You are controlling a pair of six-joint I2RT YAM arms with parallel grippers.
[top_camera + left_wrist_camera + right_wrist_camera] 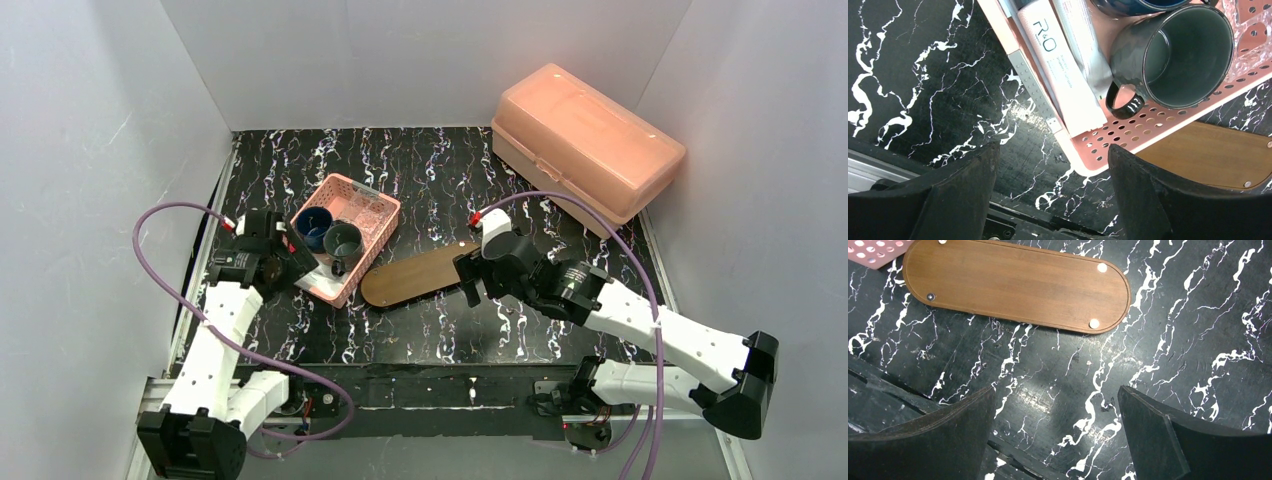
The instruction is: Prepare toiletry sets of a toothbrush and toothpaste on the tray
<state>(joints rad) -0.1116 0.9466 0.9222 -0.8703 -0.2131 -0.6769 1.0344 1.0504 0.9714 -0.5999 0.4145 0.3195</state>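
The pink mesh basket (372,232) holds the dark blue mug (313,228), the grey-green cup (345,240) and clear plastic packaging. In the left wrist view the grey-green cup (1173,55) lies beside two white toothpaste tubes (1063,70) and a slim pale toothbrush (1034,86) at the basket's edge. The brown oval tray (420,273) lies bare right of the basket, with small round pads on its face (1013,285). My left gripper (1053,152) is open and empty over the basket's near corner. My right gripper (1055,395) is open and empty just in front of the tray.
A large salmon lidded box (585,140) stands at the back right. The basket's corner (873,247) touches or overlaps the tray's left end. White walls close in the black marbled table (440,170) on three sides.
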